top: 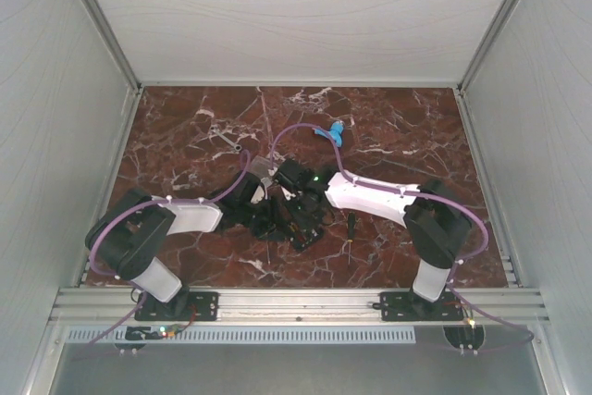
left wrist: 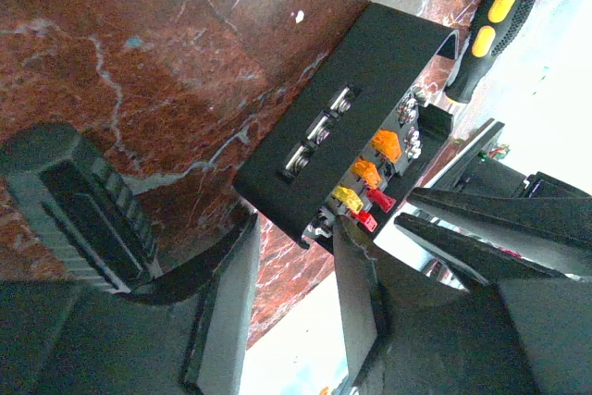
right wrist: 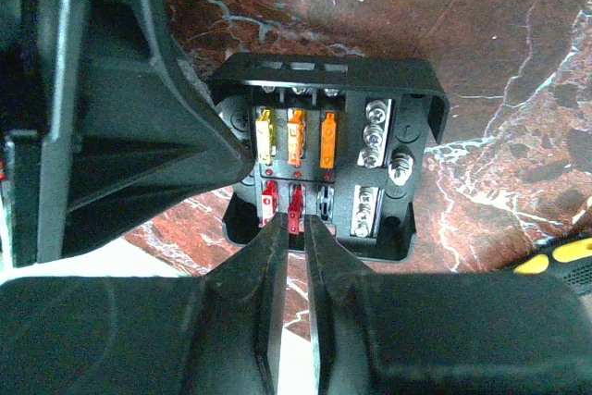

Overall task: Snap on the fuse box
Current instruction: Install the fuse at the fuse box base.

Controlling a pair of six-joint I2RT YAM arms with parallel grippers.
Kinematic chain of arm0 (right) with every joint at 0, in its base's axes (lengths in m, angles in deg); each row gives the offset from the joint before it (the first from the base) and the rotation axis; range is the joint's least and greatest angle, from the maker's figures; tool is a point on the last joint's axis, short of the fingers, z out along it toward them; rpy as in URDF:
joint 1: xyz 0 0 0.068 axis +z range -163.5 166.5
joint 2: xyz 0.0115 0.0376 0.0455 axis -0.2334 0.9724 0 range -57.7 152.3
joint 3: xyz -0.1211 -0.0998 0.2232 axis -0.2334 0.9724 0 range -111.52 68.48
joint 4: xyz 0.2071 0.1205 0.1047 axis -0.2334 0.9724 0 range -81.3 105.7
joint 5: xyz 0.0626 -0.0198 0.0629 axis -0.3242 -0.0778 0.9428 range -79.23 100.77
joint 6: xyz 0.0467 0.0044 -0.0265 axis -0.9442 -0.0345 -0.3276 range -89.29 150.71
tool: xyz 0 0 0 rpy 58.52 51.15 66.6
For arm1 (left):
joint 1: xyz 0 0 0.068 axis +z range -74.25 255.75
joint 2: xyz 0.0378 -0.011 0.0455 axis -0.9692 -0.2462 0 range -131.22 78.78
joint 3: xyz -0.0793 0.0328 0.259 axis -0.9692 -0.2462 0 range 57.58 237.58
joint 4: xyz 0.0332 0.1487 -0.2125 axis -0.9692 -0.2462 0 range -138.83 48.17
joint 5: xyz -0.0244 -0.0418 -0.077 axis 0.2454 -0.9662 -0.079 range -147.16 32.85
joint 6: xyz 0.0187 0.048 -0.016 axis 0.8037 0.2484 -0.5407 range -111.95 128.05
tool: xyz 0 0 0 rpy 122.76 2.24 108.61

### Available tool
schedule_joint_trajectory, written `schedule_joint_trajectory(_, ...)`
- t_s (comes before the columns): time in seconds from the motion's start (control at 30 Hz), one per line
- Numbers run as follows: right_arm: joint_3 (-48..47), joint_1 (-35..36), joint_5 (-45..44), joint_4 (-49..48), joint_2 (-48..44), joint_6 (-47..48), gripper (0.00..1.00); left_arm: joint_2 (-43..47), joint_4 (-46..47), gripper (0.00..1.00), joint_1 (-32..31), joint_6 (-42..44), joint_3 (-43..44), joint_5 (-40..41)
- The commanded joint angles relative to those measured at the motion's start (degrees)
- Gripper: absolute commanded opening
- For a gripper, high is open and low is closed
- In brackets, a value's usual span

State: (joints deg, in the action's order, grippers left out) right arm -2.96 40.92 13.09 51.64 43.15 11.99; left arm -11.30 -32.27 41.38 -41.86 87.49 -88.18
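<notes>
The fuse box (right wrist: pixel 407 90) is a black square tray without a cover, showing yellow, orange and red fuses and silver screw terminals. It lies on the marble at the table's middle (top: pixel 298 227), mostly hidden by both grippers in the top view. My left gripper (left wrist: pixel 296 233) is shut on one end of the fuse box (left wrist: pixel 370 53), a finger on each side of its corner. My right gripper (right wrist: pixel 298 233) hovers at the box's near edge, its jaws a narrow gap apart on either side of a red fuse (right wrist: pixel 294 208) seated in its slot.
A screwdriver (top: pixel 351 228) with a black and yellow handle (left wrist: pixel 495 16) lies just right of the box. A blue plastic piece (top: pixel 333 131) sits further back, and a small metal tool (top: pixel 231 142) lies back left. Grey walls enclose the marble table.
</notes>
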Motion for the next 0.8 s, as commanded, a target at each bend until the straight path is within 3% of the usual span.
schedule_joint_trajectory(0.0, -0.74, -0.02, -0.75, -1.63, 1.28, 0.09, 0.11, -1.11, -0.6, 0.38, -0.35, 0.32, 1.45, 1.41)
schedule_joint_trajectory(0.1, -0.65, -0.17, -0.92, -1.59, 2.07, 0.14, 0.1, -1.25, -0.66, 0.38, -0.3, 0.42, 1.6, 1.41)
schedule_joint_trajectory(0.27, -0.63, -0.12, -0.92, -0.03, 4.21, 0.49, 0.0, -1.62, -0.79, 0.38, -0.3, 0.47, 1.82, 1.32)
schedule_joint_trajectory(0.77, 2.59, -0.57, -3.4, 3.78, 13.79, 0.69, 0.0, -1.63, -0.62, 0.37, -0.34, 0.42, 1.47, 1.41)
